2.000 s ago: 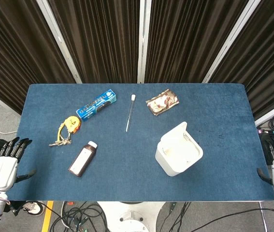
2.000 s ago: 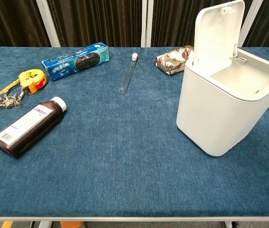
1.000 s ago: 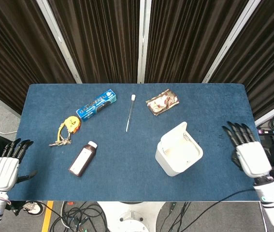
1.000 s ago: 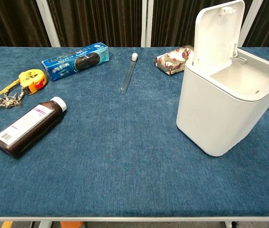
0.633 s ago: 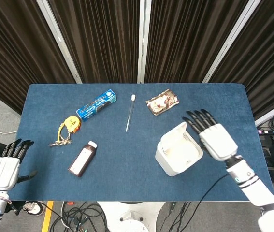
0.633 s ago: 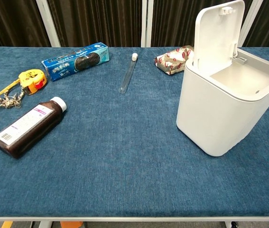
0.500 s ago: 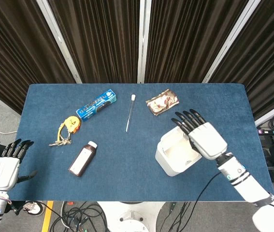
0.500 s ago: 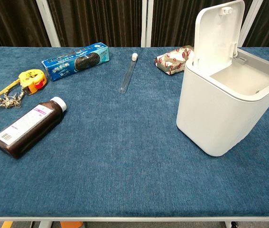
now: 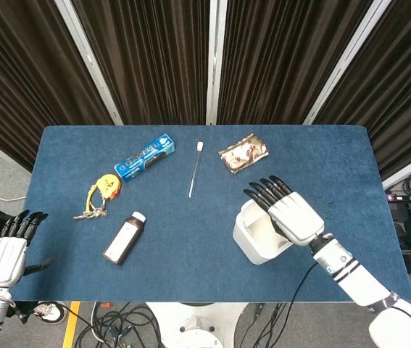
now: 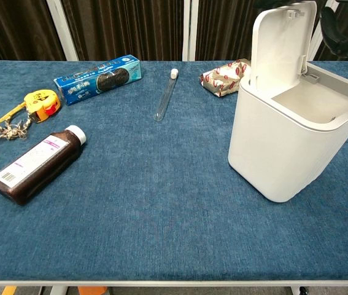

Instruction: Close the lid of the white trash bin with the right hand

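Observation:
The white trash bin [image 9: 252,243] stands on the right half of the blue table, and in the chest view its lid [image 10: 281,49] stands upright above the empty bin body [image 10: 293,144]. My right hand [image 9: 290,215] hovers flat over the bin with its fingers spread, pointing toward the far left. It covers the lid and part of the opening in the head view. Its dark fingers [image 10: 344,27] show at the top right of the chest view, beside the lid's upper edge. Whether they touch the lid I cannot tell. My left hand [image 9: 6,257] hangs open off the table's front left corner.
A blue cookie box [image 9: 144,157], a clear tube [image 9: 195,170] and a snack wrapper [image 9: 243,153] lie across the back of the table. A yellow tape measure [image 9: 106,185] and a brown bottle [image 9: 125,238] lie on the left half.
My right hand has swung in from the table's right edge to over the bin and kept sliding left across it. The lid still stands upright. The left hand has barely moved.

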You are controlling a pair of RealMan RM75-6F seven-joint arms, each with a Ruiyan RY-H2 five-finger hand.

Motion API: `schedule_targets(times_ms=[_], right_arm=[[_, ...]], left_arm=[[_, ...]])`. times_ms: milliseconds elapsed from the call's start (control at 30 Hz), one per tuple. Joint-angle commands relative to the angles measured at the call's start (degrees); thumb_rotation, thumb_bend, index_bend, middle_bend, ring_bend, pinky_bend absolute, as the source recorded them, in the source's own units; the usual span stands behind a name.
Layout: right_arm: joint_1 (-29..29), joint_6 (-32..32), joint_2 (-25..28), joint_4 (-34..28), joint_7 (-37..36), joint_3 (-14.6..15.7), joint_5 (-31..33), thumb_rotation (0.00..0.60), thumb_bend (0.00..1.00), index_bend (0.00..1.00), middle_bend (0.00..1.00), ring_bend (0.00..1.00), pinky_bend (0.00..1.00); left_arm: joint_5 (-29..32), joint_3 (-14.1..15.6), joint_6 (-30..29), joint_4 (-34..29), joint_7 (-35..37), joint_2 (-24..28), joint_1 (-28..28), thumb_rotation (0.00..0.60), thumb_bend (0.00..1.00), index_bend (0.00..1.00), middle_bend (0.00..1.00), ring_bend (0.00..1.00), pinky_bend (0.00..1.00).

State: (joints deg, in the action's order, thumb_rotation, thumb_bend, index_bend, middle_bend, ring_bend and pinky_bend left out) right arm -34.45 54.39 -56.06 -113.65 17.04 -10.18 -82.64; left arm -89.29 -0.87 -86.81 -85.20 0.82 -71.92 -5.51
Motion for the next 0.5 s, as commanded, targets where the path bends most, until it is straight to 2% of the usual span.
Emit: schedule_targets(times_ms=[33, 367, 500], right_arm=[[1.2, 1.1, 1.1, -0.9, -0.1, 1.4, -1.3, 0.6, 0.96, 0.0, 0.09, 0.0, 0.0], [6.0, 6.1, 4.8, -3.4, -3.0, 6.5, -9.4, 0.6, 0.96, 0.0, 0.12, 0.0, 0.0], [7.7, 7.5, 5.5, -3.4, -7.7, 9.3, -13.1, 0.6, 0.96, 0.0, 0.12, 0.0, 0.0]], left_arm=[[-0.1, 0.1, 0.0, 0.1, 0.1, -0.1, 0.0, 0.6, 0.0, 0.15, 0.13, 0.06, 0.14], [-0.6, 0.1, -0.1, -0.3, -0.4, 0.0, -0.2, 0.6, 0.0, 0.15, 0.13, 0.06, 0.14], [-1.0, 0.1, -0.4, -0.3, -0.1, 0.0, -0.2, 0.6, 0.0, 0.16, 0.13, 0.06, 0.14]])
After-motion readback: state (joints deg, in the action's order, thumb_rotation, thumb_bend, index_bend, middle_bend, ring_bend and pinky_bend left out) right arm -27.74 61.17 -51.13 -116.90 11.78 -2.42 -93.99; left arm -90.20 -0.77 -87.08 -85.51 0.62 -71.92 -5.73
